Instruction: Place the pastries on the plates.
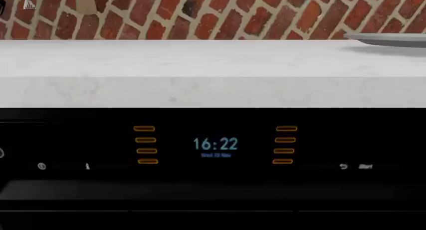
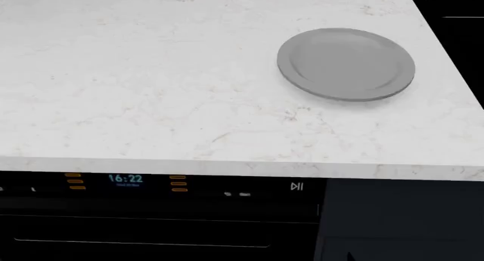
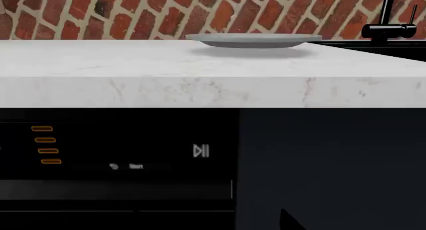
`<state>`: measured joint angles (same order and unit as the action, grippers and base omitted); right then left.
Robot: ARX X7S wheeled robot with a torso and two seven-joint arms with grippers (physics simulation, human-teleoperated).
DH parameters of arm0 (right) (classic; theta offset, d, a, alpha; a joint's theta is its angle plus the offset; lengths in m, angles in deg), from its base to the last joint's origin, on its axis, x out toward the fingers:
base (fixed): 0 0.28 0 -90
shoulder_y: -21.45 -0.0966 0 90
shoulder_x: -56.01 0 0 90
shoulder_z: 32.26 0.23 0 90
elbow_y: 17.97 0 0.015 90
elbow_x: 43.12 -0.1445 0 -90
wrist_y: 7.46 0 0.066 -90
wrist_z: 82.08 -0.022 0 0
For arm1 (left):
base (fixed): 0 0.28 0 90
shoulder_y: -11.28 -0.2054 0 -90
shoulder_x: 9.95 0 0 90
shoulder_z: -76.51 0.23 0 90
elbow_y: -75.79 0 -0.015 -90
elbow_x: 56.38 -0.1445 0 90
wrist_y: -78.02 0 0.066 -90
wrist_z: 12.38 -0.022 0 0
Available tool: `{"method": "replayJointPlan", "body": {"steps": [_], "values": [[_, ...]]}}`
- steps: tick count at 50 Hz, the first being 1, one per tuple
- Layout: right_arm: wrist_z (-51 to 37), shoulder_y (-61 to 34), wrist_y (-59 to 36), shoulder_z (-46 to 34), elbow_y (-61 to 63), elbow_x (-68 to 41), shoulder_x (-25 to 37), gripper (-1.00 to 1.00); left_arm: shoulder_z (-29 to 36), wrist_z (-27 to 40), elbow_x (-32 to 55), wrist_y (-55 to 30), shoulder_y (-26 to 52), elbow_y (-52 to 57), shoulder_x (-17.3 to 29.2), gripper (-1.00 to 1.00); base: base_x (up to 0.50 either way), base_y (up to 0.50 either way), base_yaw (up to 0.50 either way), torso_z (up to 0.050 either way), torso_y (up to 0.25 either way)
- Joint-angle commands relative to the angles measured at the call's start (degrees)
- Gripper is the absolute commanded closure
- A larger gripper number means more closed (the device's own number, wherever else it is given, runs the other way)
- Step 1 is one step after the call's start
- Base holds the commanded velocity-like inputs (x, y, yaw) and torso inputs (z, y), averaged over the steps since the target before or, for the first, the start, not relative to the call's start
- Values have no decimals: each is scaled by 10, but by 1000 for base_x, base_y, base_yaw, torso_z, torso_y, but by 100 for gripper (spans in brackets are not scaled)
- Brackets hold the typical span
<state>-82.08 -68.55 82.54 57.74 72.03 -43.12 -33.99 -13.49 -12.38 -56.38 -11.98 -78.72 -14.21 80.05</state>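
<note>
One grey plate (image 2: 346,64) lies empty on the white marble counter (image 2: 151,91), toward its right side. The right wrist view shows this plate (image 3: 253,39) edge-on at the far side of the counter top, and its rim (image 1: 392,39) just enters the left wrist view. No pastries appear in any view. Neither gripper shows in any view; both wrist cameras face the counter's front edge from just above its top.
Below the counter is a black oven panel with a lit clock (image 1: 214,144) and orange marks (image 2: 74,182). A dark cabinet front (image 2: 400,221) is to its right. Behind stand a brick wall (image 3: 133,13) and a black tap (image 3: 387,20).
</note>
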Motion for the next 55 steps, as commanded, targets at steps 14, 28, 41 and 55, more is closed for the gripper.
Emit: {"method": "replayJointPlan", "body": {"steps": [14, 28, 41, 55], "values": [[-44, 2, 3, -41, 12, -12, 31, -100, 28, 35, 37, -5, 1, 5, 28, -100, 0, 0, 0, 9, 0], [-60, 10, 20, -54, 19, -21, 42, -100, 39, 52, 49, -8, -6, 18, 41, -100, 0, 0, 0, 50, 0], [-71, 3, 20, -67, 14, -22, 51, -100, 52, 60, 56, -8, 1, 14, 50, -100, 0, 0, 0, 50, 0], [-86, 5, 19, -79, 20, -20, 63, -100, 63, 63, 70, 4, -1, 13, 58, -100, 0, -25, 0, 46, 0]]}}
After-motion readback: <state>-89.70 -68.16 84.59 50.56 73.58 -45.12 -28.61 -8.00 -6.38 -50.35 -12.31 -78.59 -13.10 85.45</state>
